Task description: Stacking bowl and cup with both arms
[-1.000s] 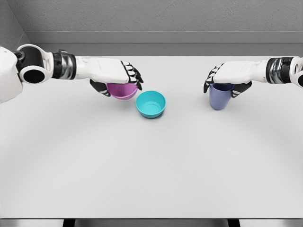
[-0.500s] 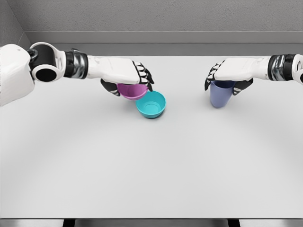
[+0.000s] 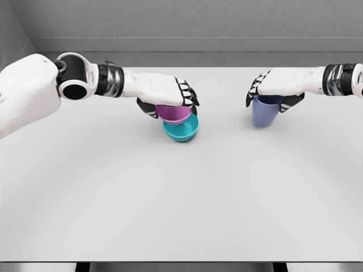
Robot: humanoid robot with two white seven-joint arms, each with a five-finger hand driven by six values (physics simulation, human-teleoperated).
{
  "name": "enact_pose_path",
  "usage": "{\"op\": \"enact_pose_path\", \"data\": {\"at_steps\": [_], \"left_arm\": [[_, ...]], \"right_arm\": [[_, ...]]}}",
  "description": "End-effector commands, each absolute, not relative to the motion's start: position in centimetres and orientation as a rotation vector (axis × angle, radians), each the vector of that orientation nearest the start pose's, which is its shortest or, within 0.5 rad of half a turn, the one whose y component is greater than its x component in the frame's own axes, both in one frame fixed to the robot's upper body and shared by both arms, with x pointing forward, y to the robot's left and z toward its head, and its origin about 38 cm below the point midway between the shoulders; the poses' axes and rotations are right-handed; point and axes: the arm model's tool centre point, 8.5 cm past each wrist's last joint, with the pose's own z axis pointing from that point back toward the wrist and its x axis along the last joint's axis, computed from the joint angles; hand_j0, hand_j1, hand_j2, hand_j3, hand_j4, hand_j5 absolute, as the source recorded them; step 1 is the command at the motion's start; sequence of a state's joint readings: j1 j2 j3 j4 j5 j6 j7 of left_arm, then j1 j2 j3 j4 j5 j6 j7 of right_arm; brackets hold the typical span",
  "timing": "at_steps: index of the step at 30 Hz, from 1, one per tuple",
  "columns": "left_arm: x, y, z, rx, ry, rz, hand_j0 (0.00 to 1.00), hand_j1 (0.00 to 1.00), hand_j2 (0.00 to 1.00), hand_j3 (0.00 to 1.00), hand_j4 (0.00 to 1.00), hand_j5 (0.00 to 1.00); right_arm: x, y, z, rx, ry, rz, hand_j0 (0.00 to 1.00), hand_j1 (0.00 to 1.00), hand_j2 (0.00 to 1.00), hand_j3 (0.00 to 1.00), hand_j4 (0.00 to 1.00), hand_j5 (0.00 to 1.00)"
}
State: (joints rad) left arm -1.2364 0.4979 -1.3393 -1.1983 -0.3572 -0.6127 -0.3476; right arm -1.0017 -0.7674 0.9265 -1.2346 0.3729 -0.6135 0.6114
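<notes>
White surface (image 3: 181, 198) carries everything, grey wall behind. Left arm comes in from the left and reaches toward centre; right arm comes in from the right edge, back right of the surface. Left hand (image 3: 169, 96) grips the purple bowl (image 3: 174, 114) from above, fingers curled over its rim, holding it right over the teal bowl (image 3: 182, 130) so it can nest inside. Purple bowl overlaps the teal one's rim, looks partly in; whether it is seated or just above, can't tell. Teal bowl sits on the surface near centre back. Right hand (image 3: 276, 92) clamps the blue cup (image 3: 265, 111) from the top, palm over the mouth, fingers down the sides. Cup is directly under that hand, well apart from the bowls, probably waiting to go into the stack last. Lifted or resting, can't tell.
</notes>
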Motion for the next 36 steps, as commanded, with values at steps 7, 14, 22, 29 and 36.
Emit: {"op": "enact_pose_path", "data": {"at_steps": [7,14,22,29,36], "left_arm": [[48.8,11.4,23.5,-0.292,1.690,2.882,0.77,0.77,0.77,0.77,0.77,0.77],[48.8,11.4,23.3,-0.297,1.679,2.885,0.79,0.79,0.79,0.79,0.79,0.79],[48.7,10.6,23.3,-0.286,1.677,2.872,0.94,0.94,0.94,0.94,0.94,0.94],[48.6,10.6,23.3,-0.284,1.680,2.870,0.97,0.97,0.97,0.97,0.97,0.97],[48.7,10.7,23.4,-0.289,1.677,2.870,0.99,0.99,0.99,0.99,0.99,0.99]], "right_arm": [[48.9,-28.7,25.0,-0.434,-1.213,2.256,0.67,0.67,0.67,0.67,0.67,0.67],[48.9,-28.8,25.0,-0.436,-1.210,2.255,0.67,0.67,0.67,0.67,0.67,0.67],[48.9,-28.8,25.1,-0.437,-1.212,2.255,0.67,0.67,0.67,0.67,0.67,0.67],[48.9,-28.8,25.2,-0.439,-1.213,2.255,0.67,0.67,0.67,0.67,0.67,0.67],[49.0,-28.7,25.5,-0.446,-1.218,2.257,0.67,0.67,0.67,0.67,0.67,0.67]]}}
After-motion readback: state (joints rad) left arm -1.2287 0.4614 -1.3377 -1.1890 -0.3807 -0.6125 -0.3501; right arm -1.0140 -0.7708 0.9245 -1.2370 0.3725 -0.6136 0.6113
